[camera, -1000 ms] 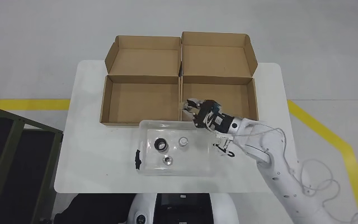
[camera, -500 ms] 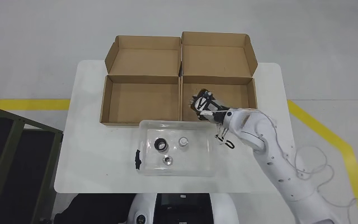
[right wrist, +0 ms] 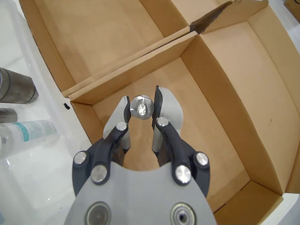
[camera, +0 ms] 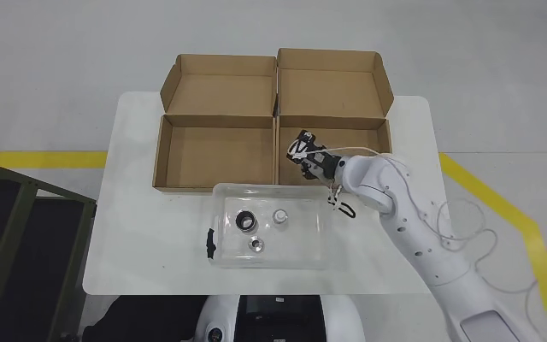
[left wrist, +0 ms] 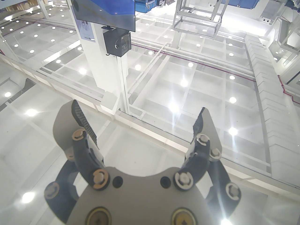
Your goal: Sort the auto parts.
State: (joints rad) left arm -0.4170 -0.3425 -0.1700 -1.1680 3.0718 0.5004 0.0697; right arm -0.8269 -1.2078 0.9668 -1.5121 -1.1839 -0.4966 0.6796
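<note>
My right gripper (right wrist: pixel 141 108) is shut on a small round silver metal part (right wrist: pixel 141 109), held over the near left corner of the right cardboard box (right wrist: pixel 234 99). From above, that gripper (camera: pixel 301 150) sits over the same box (camera: pixel 363 154). A clear plastic bin (camera: pixel 224 244) in front of the boxes holds a dark ring-shaped part (camera: pixel 246 222), a small white part (camera: pixel 279 217) and a small silver part (camera: pixel 257 246). My left gripper (left wrist: pixel 140 120) is open and points up at a ceiling, with nothing between its fingers.
The left cardboard box (camera: pixel 214 154) stands beside the right one, both with lids folded back. A black clip (camera: pixel 209 243) hangs on the bin's left rim. In the right wrist view, dark metal cylinders (right wrist: pixel 16 87) and a clear labelled bottle (right wrist: pixel 30 129) lie in the bin.
The right arm has carried the silver part from above the bin's far edge back over the right box, and its forearm has swung in closer behind it.
</note>
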